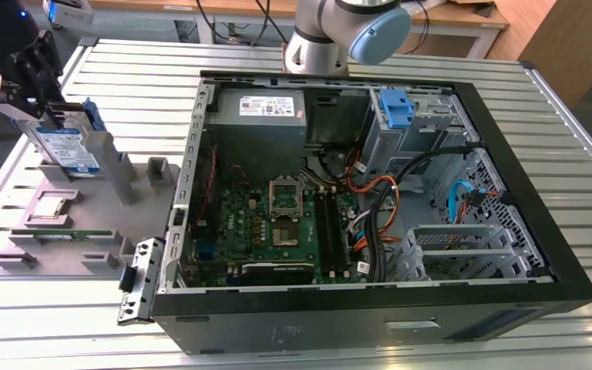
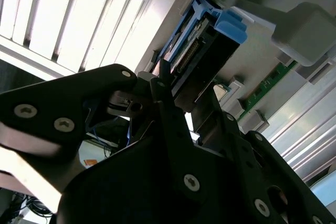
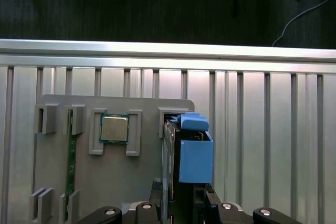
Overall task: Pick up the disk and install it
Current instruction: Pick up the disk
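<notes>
**Disk upright in the hand at the grey holder**

The disk (image 1: pixel 70 150) stands on edge, label side facing the exterior view, its blue rails plain in both wrist views (image 3: pixel 195 153) (image 2: pixel 207 43). The hand (image 1: pixel 49 116) is narrowed around the disk's upper end, one finger against each flat side. The disk's lower end is at a slot of the grey holder (image 1: pixel 121 200), but I cannot tell whether it still sits in that slot.

In the exterior view the disk is at the holder's eleven o'clock corner. A small square chip (image 1: pixel 49 206) lies in a pocket at the disk's six o'clock, and a green memory stick (image 1: pixel 59 235) is just beyond it.

The open computer case (image 1: pixel 573 285) lies at three o'clock of the holder on the ribbed metal surface (image 1: pixel 584 139). A bare blue bracket (image 1: pixel 397 108) sits inside the case near its one o'clock corner
</notes>
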`<state>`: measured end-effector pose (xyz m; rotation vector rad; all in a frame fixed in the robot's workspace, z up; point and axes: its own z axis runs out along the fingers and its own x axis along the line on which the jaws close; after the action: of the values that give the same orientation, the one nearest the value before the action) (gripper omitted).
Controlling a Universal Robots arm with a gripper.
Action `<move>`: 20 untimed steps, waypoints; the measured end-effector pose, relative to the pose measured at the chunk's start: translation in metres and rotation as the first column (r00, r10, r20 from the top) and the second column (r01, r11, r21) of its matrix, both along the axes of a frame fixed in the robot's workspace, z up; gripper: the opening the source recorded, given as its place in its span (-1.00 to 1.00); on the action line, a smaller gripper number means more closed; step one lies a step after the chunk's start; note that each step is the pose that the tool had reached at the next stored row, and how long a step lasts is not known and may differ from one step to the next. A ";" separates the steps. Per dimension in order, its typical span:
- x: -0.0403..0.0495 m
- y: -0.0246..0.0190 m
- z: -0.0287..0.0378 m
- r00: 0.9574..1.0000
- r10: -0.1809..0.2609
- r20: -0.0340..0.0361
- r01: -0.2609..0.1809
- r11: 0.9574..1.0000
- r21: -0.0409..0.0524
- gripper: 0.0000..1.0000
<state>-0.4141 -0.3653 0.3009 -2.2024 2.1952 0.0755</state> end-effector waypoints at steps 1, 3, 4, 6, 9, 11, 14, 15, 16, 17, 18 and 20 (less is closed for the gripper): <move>0.0000 0.0000 0.0000 1.000 0.000 0.000 0.000 1.000 0.000 -0.16; 0.0000 0.0000 0.0000 1.000 0.000 0.000 0.000 1.000 0.000 -0.16; 0.0000 0.0000 0.0000 1.000 0.000 0.000 0.000 1.000 0.000 -0.19; 0.0000 0.0000 0.0000 1.000 0.000 0.000 0.000 1.000 0.000 -0.30; 0.0000 0.0000 0.0000 1.000 0.000 0.000 0.000 1.000 0.000 -0.30; 0.0000 0.0000 0.0000 1.000 0.000 0.000 0.000 1.000 0.000 -0.30; 0.0000 0.0000 0.0001 1.000 0.000 0.000 0.000 1.000 0.000 -0.30; 0.0000 0.0000 0.0001 1.000 0.000 0.000 0.000 1.000 0.000 -0.30; 0.0000 0.0000 0.0003 1.000 0.000 0.000 0.000 1.000 0.000 -0.30; 0.0000 0.0000 0.0005 1.000 0.000 0.000 0.000 1.000 0.000 -0.30; 0.0000 0.0000 0.0006 1.000 0.000 0.000 0.000 1.000 0.000 -0.30; 0.0000 0.0000 0.0012 1.000 0.000 0.000 0.000 1.000 -0.001 -0.30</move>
<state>-0.4141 -0.3654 0.3021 -2.2027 2.1955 0.0750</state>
